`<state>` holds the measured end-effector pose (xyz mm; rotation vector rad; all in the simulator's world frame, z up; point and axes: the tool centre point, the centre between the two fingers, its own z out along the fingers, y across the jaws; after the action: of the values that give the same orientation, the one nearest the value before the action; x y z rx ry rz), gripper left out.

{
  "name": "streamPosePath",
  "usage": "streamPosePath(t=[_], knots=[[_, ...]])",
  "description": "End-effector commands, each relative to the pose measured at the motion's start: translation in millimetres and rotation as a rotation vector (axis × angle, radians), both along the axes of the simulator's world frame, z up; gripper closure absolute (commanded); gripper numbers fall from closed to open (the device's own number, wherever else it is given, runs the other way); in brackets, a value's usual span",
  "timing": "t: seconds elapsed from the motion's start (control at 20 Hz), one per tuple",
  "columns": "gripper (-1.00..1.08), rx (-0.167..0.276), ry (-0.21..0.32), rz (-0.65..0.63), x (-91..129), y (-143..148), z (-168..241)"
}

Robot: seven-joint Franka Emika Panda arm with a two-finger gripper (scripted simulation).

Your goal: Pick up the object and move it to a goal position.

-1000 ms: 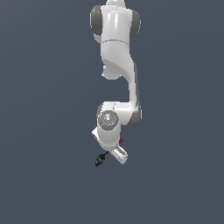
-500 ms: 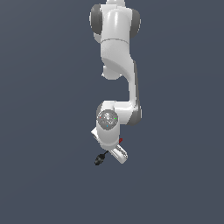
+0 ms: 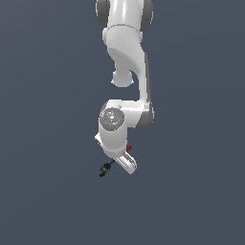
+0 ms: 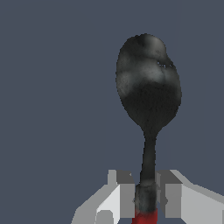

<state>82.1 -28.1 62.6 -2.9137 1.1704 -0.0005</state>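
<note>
I've got the spoon (image 4: 148, 100) pinched by its neck in the gripper (image 4: 147, 199), so pickup's done imo; goal pos isn't visible, carry left.

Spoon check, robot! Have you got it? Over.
Gripper shut on spoon, at the neck near the red end. Bowl sticks out past the fingers. Nothing in the way.
</note>
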Motion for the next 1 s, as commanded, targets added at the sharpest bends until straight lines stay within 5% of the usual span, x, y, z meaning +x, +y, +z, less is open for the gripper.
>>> streamPosePath(t=[0.0,0.95], knots=[[1.08,0.000,-0.002,0.000,-2,-7,22],[1.08,0.000,0.000,-0.003,-26,-75,234]])
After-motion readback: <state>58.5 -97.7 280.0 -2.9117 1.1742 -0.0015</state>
